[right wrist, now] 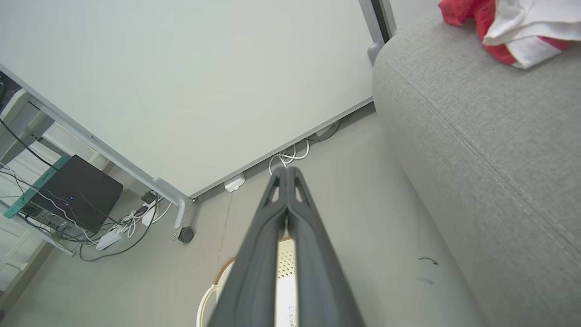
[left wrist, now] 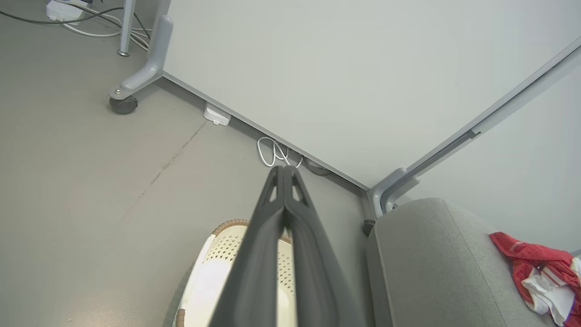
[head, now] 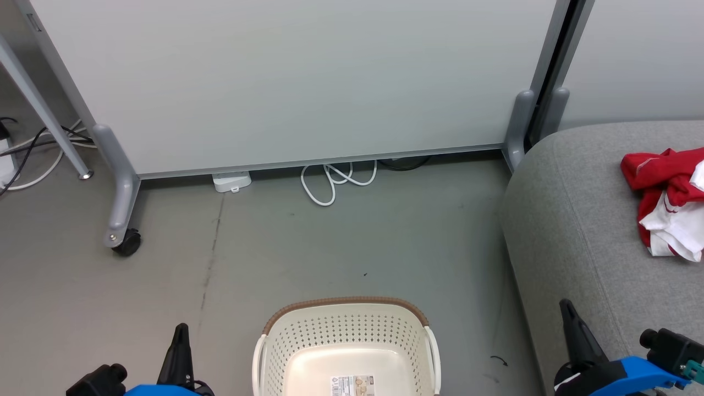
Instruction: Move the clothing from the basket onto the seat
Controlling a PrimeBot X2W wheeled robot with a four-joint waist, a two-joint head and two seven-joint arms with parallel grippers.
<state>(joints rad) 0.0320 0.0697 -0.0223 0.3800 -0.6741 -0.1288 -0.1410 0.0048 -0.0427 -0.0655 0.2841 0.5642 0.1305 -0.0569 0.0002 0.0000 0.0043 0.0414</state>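
Red and white clothing (head: 668,203) lies in a crumpled heap on the grey seat (head: 577,220), at the far right of the head view, where the frame edge cuts it off. What shows of the heap runs roughly away from the robot along the cushion. It is well apart from the basket (head: 346,301), which stands on the floor (head: 330,236) straight ahead, between the two arms.

The basket's visible bottom is bare except for a label (head: 355,384). Its near part runs off the bottom edge, so a garment may be hidden there, though that seems unlikely.

The left gripper (head: 180,330) sits low, left of the basket. The right gripper (head: 565,308) sits low, over the seat's near edge. Both have their fingers pressed together with nothing between them. The right arm is the nearer one to the clothing, which lies ahead and to its right. By this layout the transfer looks done.
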